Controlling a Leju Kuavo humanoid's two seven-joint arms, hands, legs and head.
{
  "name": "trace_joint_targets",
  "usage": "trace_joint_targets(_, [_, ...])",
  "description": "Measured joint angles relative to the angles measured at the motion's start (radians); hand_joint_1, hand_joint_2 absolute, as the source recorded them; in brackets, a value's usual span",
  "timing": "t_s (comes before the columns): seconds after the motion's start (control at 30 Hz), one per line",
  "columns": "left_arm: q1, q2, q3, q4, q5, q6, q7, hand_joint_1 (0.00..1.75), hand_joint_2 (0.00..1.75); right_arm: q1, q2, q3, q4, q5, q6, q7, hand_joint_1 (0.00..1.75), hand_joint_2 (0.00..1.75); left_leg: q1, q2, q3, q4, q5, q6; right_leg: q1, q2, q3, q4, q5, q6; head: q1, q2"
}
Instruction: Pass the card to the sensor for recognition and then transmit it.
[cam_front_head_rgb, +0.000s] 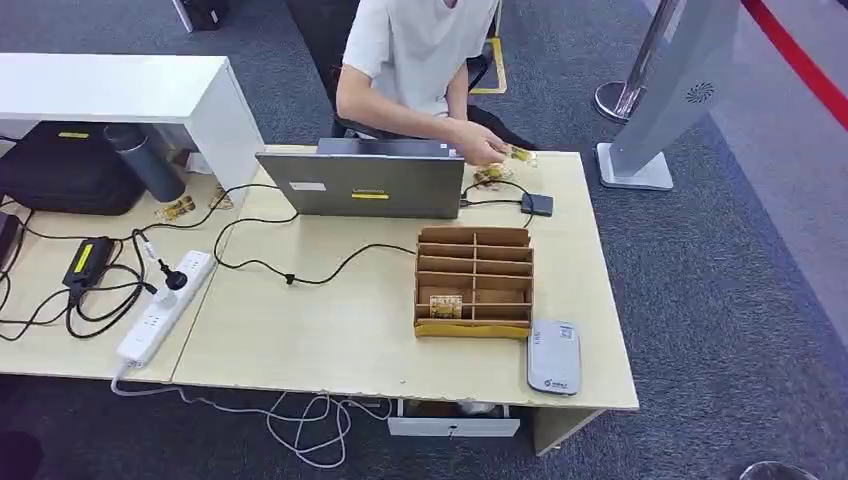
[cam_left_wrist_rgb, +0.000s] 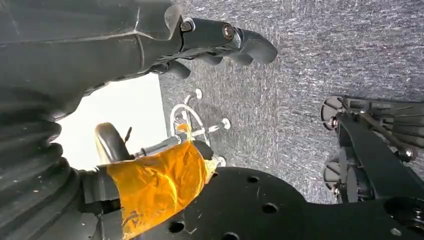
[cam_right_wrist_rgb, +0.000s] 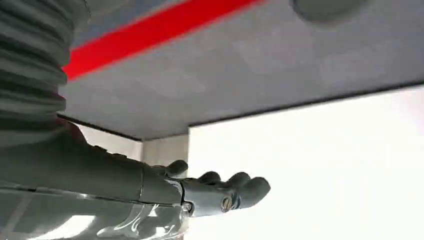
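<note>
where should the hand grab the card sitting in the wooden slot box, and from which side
Take the card by its upper edge, coming from above on the robot's side of the wooden organizer. It stands in a lower-left compartment, walled by dividers, so probably only the top edge offers room to pinch, likely thumb on one face and a finger on the other.

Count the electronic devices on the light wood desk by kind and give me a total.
Laptop: 1
Power strip: 1
Card sensor: 1
Small black adapter box: 1
Black power brick: 1
Total: 5
</note>
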Motion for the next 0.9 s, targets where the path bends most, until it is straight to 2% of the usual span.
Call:
trace_joint_targets(0.13, [0.0, 0.001, 0.0, 0.0, -0.011, -0.008, 0.0, 0.0, 1.75, -0.04, -0.07, 0.005, -0.018, -0.004, 0.024, -0.038, 0.0, 1.75, 0.001, 0.0, 0.0, 0.0, 0.0, 0.0, 0.001, 0.0, 0.0, 0.0, 0.0, 0.0, 0.0, 0.0])
trace_joint_targets(0.33, [0.0, 0.001, 0.0, 0.0, -0.027, -0.016, -0.01, 0.0, 1.75, -0.095, -0.114, 0.044, -0.039, -0.016, 0.045, -0.114, 0.0, 1.75, 0.001, 0.0, -0.001, 0.0, 0.0, 0.0, 0.001, 0.0, 0.0, 0.0, 0.0, 0.0, 0.0, 0.0])
trace_joint_targets(0.5, [-0.001, 0.001, 0.0, 0.0, -0.039, -0.016, -0.015, 0.0, 1.75, -0.137, -0.117, 0.119, -0.094, -0.043, 0.078, -0.177, 0.0, 1.75, 0.001, 0.0, -0.001, 0.0, 0.0, 0.0, 0.001, 0.0, 0.0, 0.0, 0.0, 0.0, 0.0, 0.0])
trace_joint_targets(0.73, [-0.001, 0.0, 0.0, 0.0, -0.048, -0.016, -0.015, 0.0, 1.75, -0.144, -0.083, 0.203, -0.197, -0.072, 0.098, -0.174, 0.0, 1.75, 0.002, -0.002, -0.001, 0.0, 0.0, 0.0, 0.001, -0.002, 0.0, 0.0, 0.0, 0.0, 0.0, 0.0])
trace_joint_targets(0.77, [-0.001, 0.0, 0.0, 0.0, -0.049, -0.016, -0.015, 0.0, 0.0, -0.143, -0.079, 0.208, -0.205, -0.081, 0.102, -0.178, 0.0, 1.75, 0.002, -0.002, -0.001, 0.0, 0.0, 0.0, 0.001, -0.002, 0.0, 0.0, 0.0, 0.0, 0.0, 0.0])
trace_joint_targets(0.83, [-0.001, 0.0, 0.0, 0.0, -0.054, -0.014, -0.015, 0.0, 0.0, -0.134, -0.062, 0.229, -0.246, -0.11, 0.119, -0.196, 0.0, 1.75, 0.002, -0.002, -0.002, -0.001, 0.0, 0.0, 0.001, -0.002, 0.0, 0.0, 0.0, 0.0, 0.0, 0.0])
trace_joint_targets(0.87, [-0.002, 0.0, 0.0, 0.0, -0.055, -0.013, -0.02, 0.0, 1.75, -0.124, -0.043, 0.248, -0.283, -0.131, 0.137, -0.193, 0.0, 1.75, 0.002, -0.002, -0.002, -0.001, 0.0, 0.0, 0.002, -0.002, 0.0, 0.0, 0.0, 0.0, 0.0, 0.0])
trace_joint_targets(0.9, [-0.002, -0.001, 0.0, 0.0, -0.057, -0.011, -0.027, 0.0, 1.75, -0.103, -0.02, 0.269, -0.341, -0.156, 0.158, -0.175, 0.0, 1.75, 0.003, -0.001, -0.002, -0.001, 0.0, 0.0, 0.002, -0.002, 0.0, 0.0, 0.0, 0.0, 0.0, 0.0])
